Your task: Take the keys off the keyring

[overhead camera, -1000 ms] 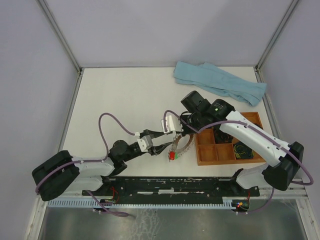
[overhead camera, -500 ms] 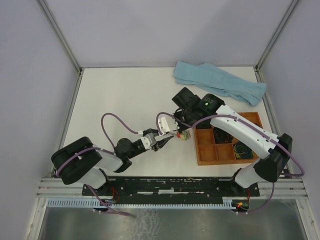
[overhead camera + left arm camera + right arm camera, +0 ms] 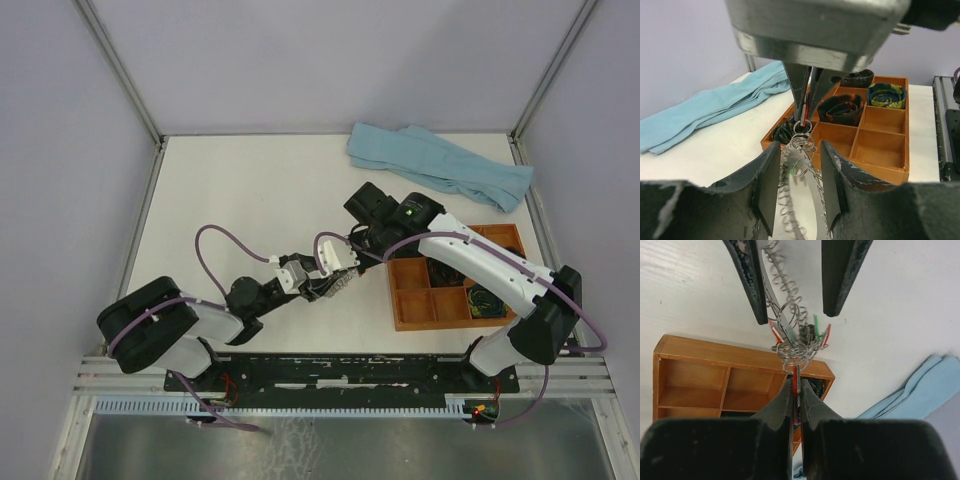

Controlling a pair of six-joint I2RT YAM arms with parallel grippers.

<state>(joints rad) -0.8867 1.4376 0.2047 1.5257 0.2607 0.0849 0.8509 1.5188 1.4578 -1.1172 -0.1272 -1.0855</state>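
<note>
The keyring, a silvery band fringed with small wire loops, runs lengthwise between my left gripper's pads, and its loops are clear of the right-hand one. In the top view the keyring hangs above the table between the two grippers, left gripper and right gripper. My right gripper is shut on a thin red key that hangs from a loop at the ring's end. Green and red keys cluster on the keyring just beyond it. From the left wrist, the right gripper comes down from above with the red key.
An orange wooden tray with compartments sits right of the grippers, with dark coiled bundles in some of them. A light blue cloth lies at the back right. The right arm arches over the tray.
The ring hung flat under the right gripper; now it is drawn left, edge-on between both grippers. The left jaws have narrowed around it. The right grip is unchanged.
</note>
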